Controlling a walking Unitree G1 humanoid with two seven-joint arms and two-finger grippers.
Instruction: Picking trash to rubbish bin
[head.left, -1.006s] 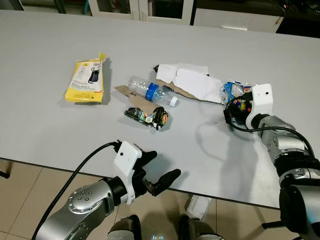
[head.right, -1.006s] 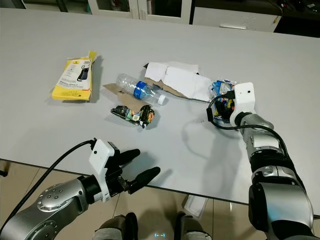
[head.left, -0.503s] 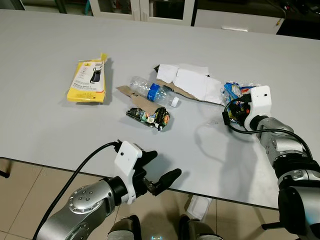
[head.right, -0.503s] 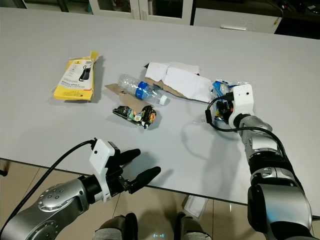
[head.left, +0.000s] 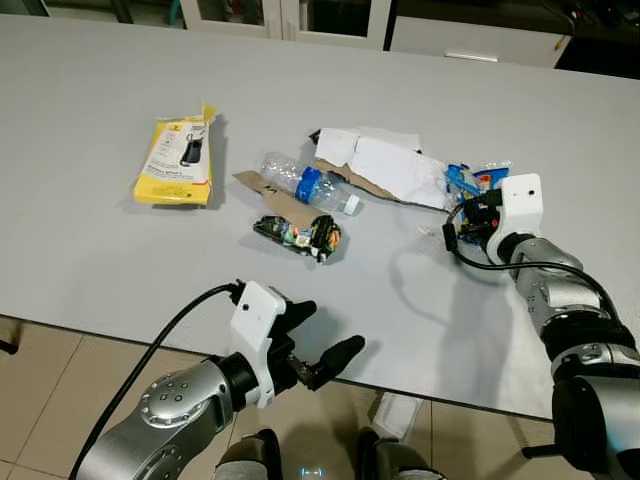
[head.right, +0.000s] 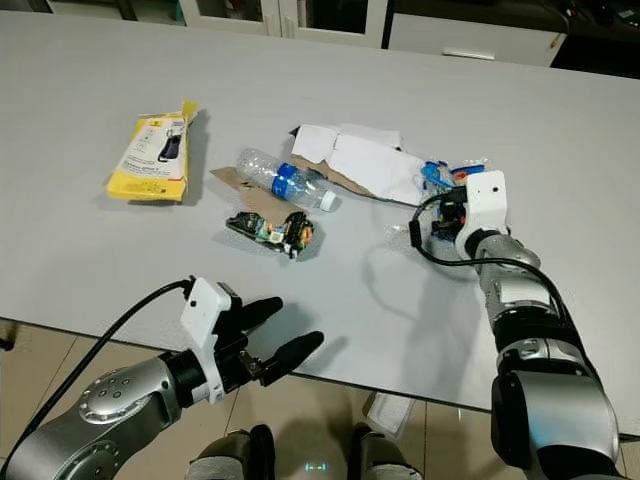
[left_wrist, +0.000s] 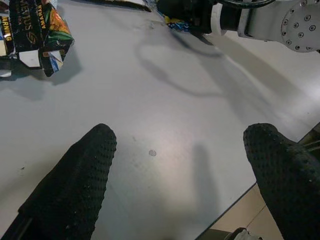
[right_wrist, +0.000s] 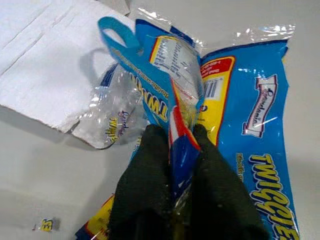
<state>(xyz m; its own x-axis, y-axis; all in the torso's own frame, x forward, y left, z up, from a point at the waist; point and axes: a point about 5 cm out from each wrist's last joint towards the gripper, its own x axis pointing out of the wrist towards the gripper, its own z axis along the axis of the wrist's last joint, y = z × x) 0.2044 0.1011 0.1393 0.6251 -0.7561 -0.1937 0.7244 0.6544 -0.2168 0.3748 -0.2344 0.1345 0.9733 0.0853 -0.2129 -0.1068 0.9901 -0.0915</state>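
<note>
A blue snack wrapper (right_wrist: 240, 115) lies on the grey table (head.left: 100, 90) at the right, beside a white sheet of paper (head.left: 385, 165). My right gripper (right_wrist: 176, 131) is shut on a bunched fold of the wrapper (head.left: 470, 180), down at table level. My left gripper (head.left: 325, 330) hovers open over the table's front edge, holding nothing, its fingers (left_wrist: 75, 180) spread wide. More trash lies mid-table: a clear plastic bottle (head.left: 303, 184) with a blue label, a crumpled dark wrapper (head.left: 300, 233) and a yellow package (head.left: 175, 163).
Brown cardboard (head.left: 262, 188) lies under the bottle and paper. The table's front edge runs just past my left gripper, with tiled floor below. A white object (head.left: 398, 412) lies on the floor under the table. Cabinets stand behind the table.
My right wrist has shifted slightly and more of the blue wrapper's end now shows above it. The left arm has stayed put.
</note>
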